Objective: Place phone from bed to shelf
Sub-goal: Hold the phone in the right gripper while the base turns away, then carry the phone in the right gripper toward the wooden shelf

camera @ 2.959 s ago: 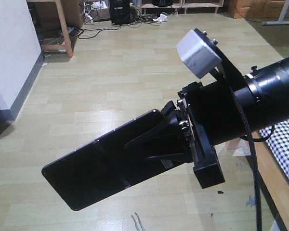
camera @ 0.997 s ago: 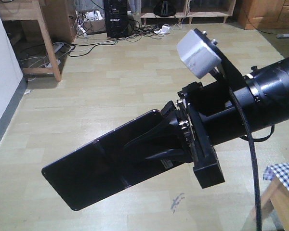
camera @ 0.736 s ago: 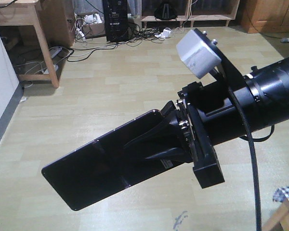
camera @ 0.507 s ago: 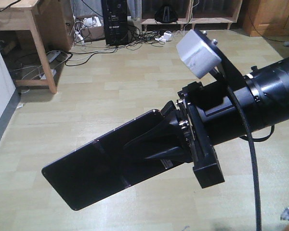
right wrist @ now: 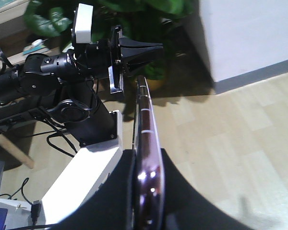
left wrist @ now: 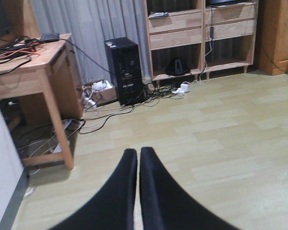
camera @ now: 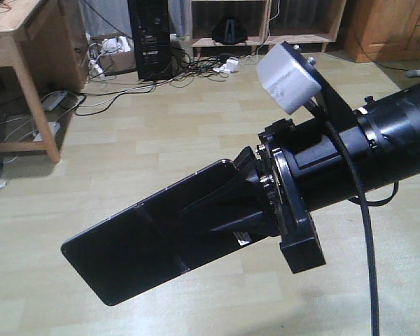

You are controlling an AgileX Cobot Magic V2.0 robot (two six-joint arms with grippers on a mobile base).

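The phone (camera: 143,245), glossy black with a seam across its middle, is held out flat over the floor in the front view. My right gripper (camera: 196,218) is shut on its near end. In the right wrist view the phone's (right wrist: 143,105) metallic edge stands between the two dark fingers of the right gripper (right wrist: 148,152). My left gripper (left wrist: 138,152) is shut with nothing in it, and it also shows in the right wrist view as the left gripper (right wrist: 151,50). The shelf (left wrist: 201,36) of light wood stands against the far wall, its lowest board seen as the shelf (camera: 266,28). The bed is out of view.
A wooden desk (left wrist: 31,62) stands at the left, with a black computer tower (left wrist: 127,72) beside it and cables (camera: 119,87) across the floor. A brown cabinet (camera: 392,28) is at the far right. A leafy plant (right wrist: 134,14) and a white wall (right wrist: 249,33) lie behind.
The room has slid across the front view: the bed's checked corner has left the lower right, and the desk, tower and shelf have come nearer. The phone stays gripped the same way.
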